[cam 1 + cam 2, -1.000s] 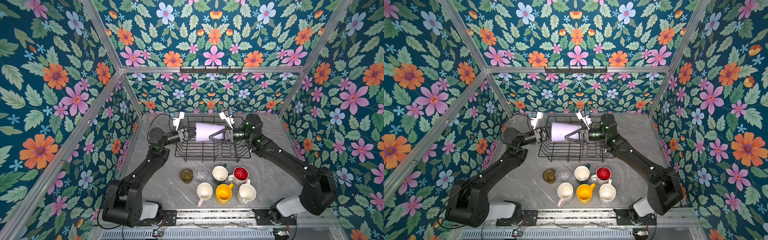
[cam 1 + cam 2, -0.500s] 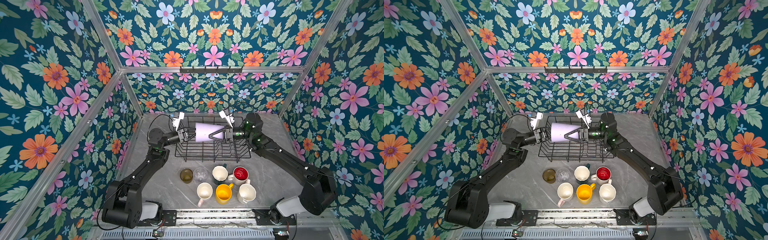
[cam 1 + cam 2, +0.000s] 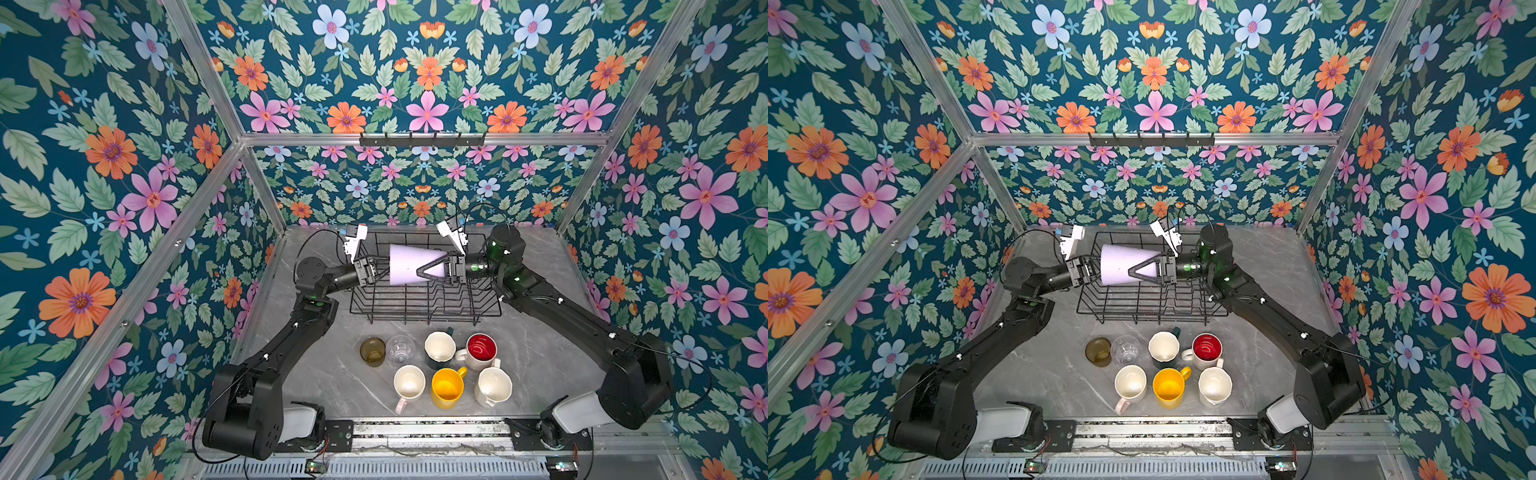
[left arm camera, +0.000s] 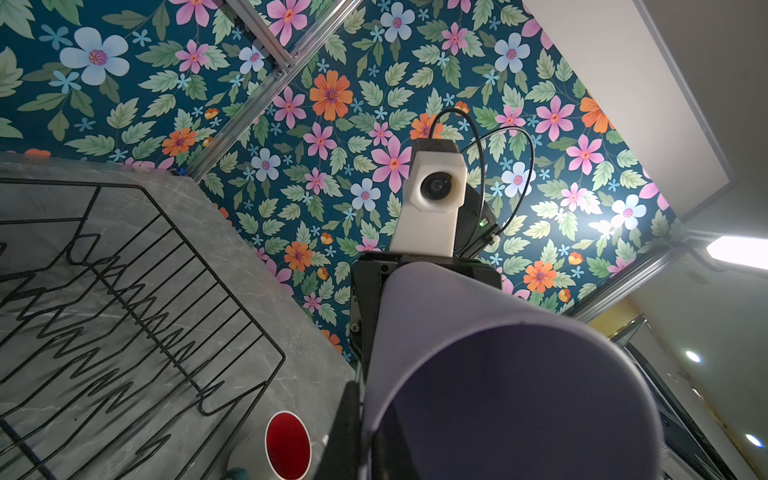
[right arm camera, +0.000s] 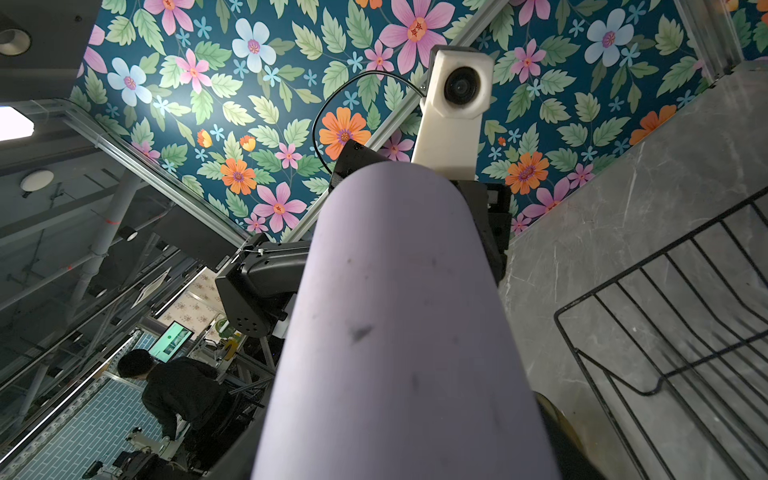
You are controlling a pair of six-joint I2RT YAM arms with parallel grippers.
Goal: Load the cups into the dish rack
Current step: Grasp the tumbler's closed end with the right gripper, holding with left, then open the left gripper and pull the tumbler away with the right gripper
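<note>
Above dish rack (image 3: 415,300) | left hand (image 3: 384,266) clenched on lilac tumbler (image 3: 409,261) rim | right hand (image 3: 422,269) straddles base, grip unclear

Both top views high, looking down, wrist views close, facing each other along lilac tumbler (image 4: 436,307)

Surfaces noted
The lilac tumbler (image 3: 409,266) was seen matt and scuffed, the dish rack (image 3: 415,297) as black wire, the tabletop (image 3: 324,374) as grey marble.
</note>
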